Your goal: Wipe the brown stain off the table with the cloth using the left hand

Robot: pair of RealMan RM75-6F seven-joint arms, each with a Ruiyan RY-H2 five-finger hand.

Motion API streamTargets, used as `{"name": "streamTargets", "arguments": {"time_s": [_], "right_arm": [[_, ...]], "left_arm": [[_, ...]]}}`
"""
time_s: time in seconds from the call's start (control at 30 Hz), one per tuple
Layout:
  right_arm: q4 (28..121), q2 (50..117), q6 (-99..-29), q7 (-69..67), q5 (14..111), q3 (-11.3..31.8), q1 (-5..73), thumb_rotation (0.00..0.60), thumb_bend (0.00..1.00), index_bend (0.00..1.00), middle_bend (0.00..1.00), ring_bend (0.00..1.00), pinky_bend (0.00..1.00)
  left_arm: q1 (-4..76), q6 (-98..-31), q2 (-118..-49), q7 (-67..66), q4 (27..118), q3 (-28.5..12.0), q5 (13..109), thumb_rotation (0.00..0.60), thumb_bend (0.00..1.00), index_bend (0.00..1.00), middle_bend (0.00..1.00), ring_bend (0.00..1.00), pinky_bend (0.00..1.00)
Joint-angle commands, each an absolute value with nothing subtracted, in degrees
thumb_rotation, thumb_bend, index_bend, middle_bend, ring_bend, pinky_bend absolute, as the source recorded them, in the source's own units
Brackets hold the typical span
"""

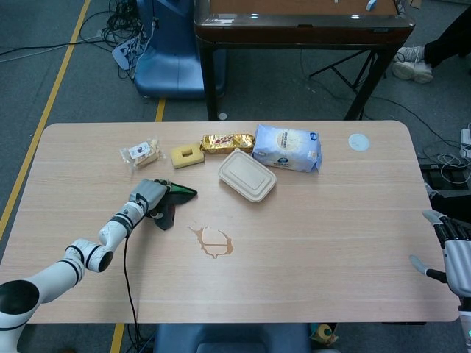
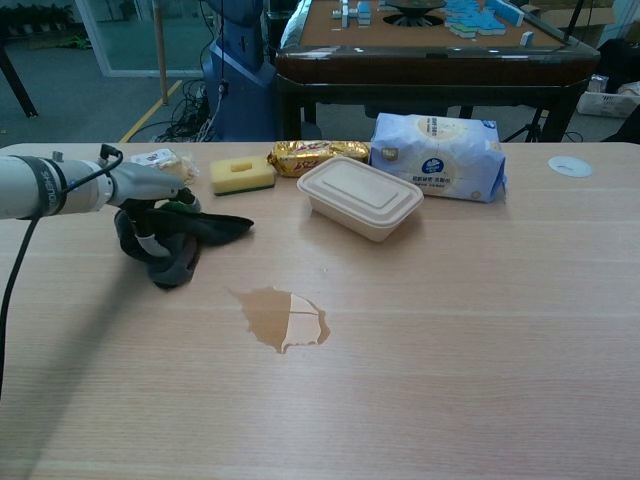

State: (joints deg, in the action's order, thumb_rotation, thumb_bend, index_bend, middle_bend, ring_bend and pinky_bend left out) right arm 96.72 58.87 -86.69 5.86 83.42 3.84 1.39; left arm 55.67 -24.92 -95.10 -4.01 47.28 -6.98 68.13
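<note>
The left hand (image 1: 149,197) curls its fingers on the cloth (image 2: 180,240) to grab it, and next must slide it right onto the brown stain (image 2: 283,318).

A pale wood-grain desk (image 1: 331,243) with rounded corners stands on a grey floor (image 1: 59,81). Yellow lines (image 1: 51,95) run along the floor, and black cables (image 1: 121,29) tangle beside a blue base (image 1: 173,66). Behind the desk stands a dark brown table (image 2: 430,60) with black legs, blue tiles (image 2: 480,15) on top. A glass partition (image 2: 130,35) shows in the chest view.
</note>
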Motion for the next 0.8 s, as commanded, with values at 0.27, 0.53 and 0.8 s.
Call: {"name": "streamTargets", "arguments": {"time_s": [0.27, 0.53, 0.8], "right_arm": [[97.12, 58.75, -87.18, 5.82, 84.11, 3.67, 1.12, 0.6, 0.24, 0.15, 0.2, 0.23, 0.28], [97.27, 58.93, -86.38, 5.81, 84.31, 3.69, 1.6, 0.6, 0.24, 0.15, 0.2, 0.23, 0.28], [97.41, 58.94, -86.37, 5.66, 84.42, 3.44, 1.42, 0.6, 0.24, 0.15, 0.2, 0.23, 0.28]], "left_arm": [[51.56, -33.66, -90.77, 4.69, 55.54, -7.28, 73.37, 0.6, 0.22, 0.57, 0.54, 0.55, 0.83], [49.93, -40.59, -86.97, 9.38, 65.3, -4.71, 81.53, 0.6, 0.22, 0.56, 0.55, 0.56, 0.83], [51.31, -42.45, -90.16, 8.04, 67.8, -1.41, 87.79, 0.6, 0.22, 0.54, 0.55, 0.55, 0.83]]}}
